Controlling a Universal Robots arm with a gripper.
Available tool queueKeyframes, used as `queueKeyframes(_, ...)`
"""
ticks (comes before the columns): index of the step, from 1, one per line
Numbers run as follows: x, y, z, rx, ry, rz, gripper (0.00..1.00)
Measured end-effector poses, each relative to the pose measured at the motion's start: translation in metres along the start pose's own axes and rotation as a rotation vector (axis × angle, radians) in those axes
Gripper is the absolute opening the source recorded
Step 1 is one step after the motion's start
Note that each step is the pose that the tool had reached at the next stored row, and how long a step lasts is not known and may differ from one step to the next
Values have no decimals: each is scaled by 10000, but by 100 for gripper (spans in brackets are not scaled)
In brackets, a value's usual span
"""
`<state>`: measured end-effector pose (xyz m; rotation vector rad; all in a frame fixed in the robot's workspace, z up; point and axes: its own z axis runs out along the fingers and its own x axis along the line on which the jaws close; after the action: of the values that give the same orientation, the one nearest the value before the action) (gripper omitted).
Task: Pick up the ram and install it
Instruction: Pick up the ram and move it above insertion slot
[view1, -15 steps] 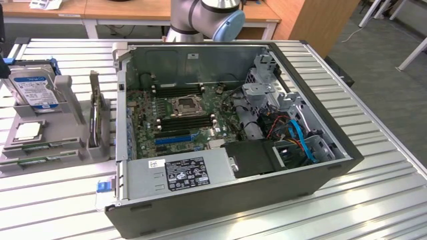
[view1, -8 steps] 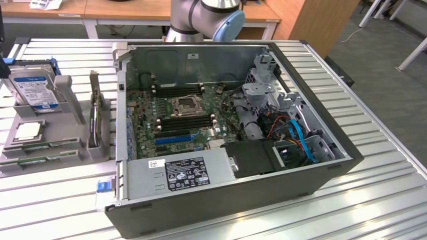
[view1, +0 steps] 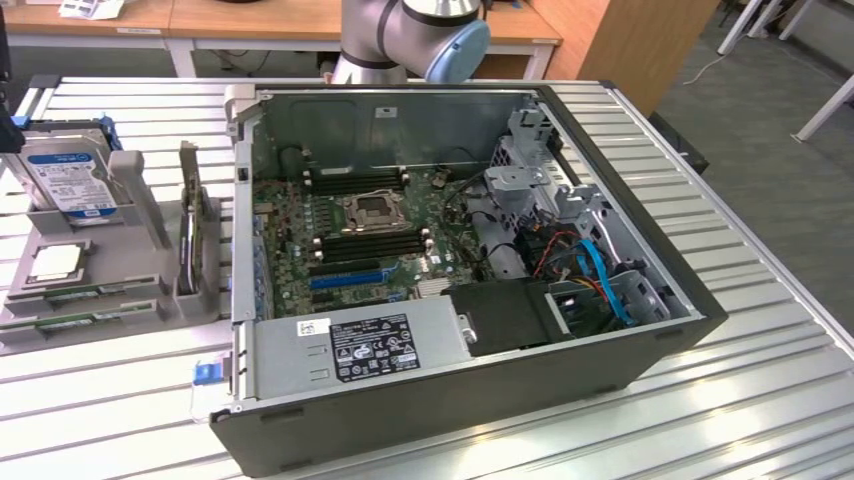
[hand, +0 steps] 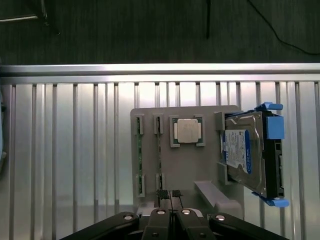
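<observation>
Two ram sticks lie on edge in the slots of a grey holder (hand: 200, 170). They are thin green strips, one ram stick (hand: 140, 155) beside the other (hand: 159, 155). In the exterior view the ram (view1: 78, 294) sits at the holder's near end, on the exterior view's left. My gripper (hand: 169, 194) is shut on nothing and hovers above the holder, close to the end of the nearer stick's slot. The open computer case (view1: 641, 330) shows the motherboard with its long black memory slots (view1: 371, 243) beside the CPU socket (view1: 370, 210).
On the holder also rest a square metal CPU chip (hand: 187, 131) and a silver hard drive (hand: 244, 154) with a blue label in a blue bracket. A card (view1: 188, 230) stands upright at the holder's side. The slatted metal table (view1: 747, 400) ends at an edge beyond the holder.
</observation>
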<state>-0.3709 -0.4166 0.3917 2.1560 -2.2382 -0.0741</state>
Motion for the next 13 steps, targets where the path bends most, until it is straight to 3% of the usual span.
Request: queueKeyframes(13,2,-3,51,3,0,-19,10)
